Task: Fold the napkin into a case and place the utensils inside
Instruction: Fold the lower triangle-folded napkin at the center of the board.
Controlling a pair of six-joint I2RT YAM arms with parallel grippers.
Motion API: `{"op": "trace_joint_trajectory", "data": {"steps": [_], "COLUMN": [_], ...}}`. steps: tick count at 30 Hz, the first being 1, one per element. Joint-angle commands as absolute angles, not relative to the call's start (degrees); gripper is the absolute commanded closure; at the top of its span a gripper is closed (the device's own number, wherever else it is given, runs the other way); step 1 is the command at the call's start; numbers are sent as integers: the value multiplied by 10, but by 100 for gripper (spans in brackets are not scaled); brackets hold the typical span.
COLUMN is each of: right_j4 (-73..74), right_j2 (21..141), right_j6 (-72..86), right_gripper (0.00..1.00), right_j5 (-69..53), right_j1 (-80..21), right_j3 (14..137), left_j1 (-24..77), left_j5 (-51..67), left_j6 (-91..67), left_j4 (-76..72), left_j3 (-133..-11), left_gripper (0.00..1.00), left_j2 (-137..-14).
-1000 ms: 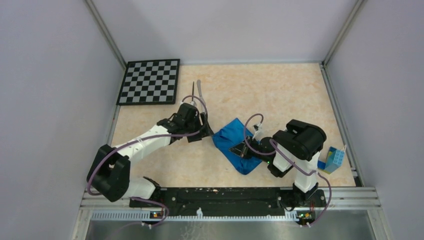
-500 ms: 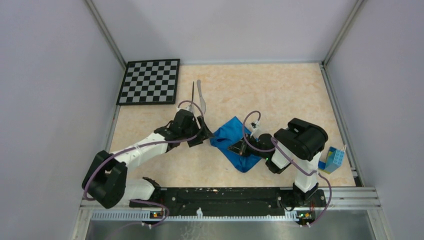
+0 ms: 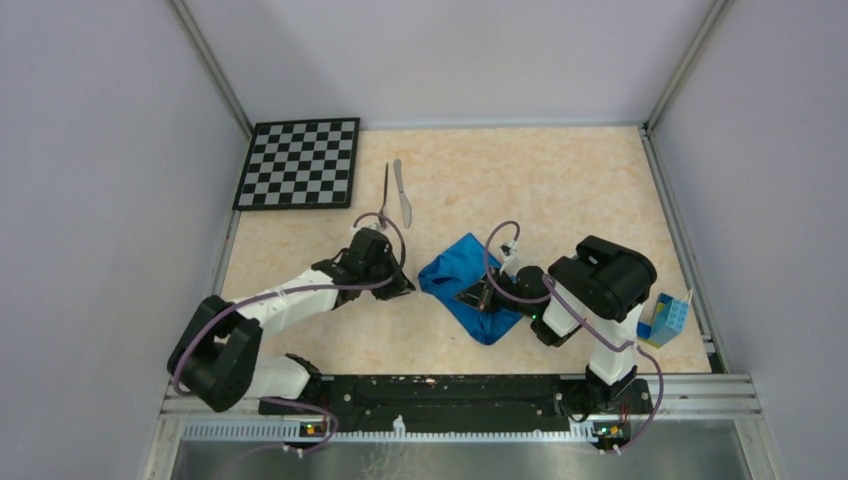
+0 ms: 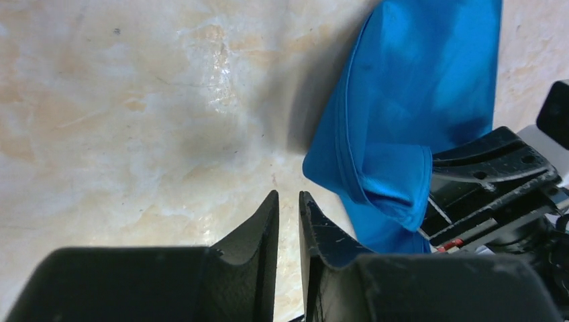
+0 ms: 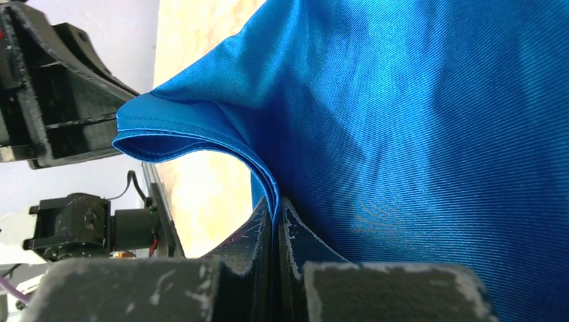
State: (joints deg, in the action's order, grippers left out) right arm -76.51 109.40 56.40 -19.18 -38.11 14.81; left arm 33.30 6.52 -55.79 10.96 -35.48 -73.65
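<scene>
Right gripper (image 5: 276, 204) pinches bunched blue napkin (image 3: 465, 270) edge. Left gripper (image 4: 288, 198) at napkin's 9 o'clock, jaws nearly together, empty. Fork (image 3: 384, 195), knife (image 3: 401, 192) lie at 11 o'clock.

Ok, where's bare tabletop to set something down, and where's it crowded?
Widest bare table lies beyond the napkin, from the knife to the right rail. A smaller patch sits between the left arm and front rail. Crowded: mid-table, where the left end effector and right end effector sit at the napkin, and beside the checkerboard.
</scene>
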Motion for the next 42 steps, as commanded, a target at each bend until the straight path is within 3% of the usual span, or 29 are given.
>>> {"op": "trace_joint_trajectory", "data": {"steps": [1,29,42], "right_j4": [-757,-619,-611], "right_j2": [1077,1006,1027], "right_j6": [541,484,471], "right_gripper": [100,100,100], "right_j5": [-199,-239,-252], "right_j1": [-375,-351,-331], "right_j3": [161,203,209], "left_j1": [333,334,331], "left_j5": [103,148,157], "left_j6": [-539,-508,-487], "left_j4": [56,-44,-73], "left_j3": [-396,-501,-538], "left_gripper": [79,80,81], "left_j2": [-785,-939,-1020]}}
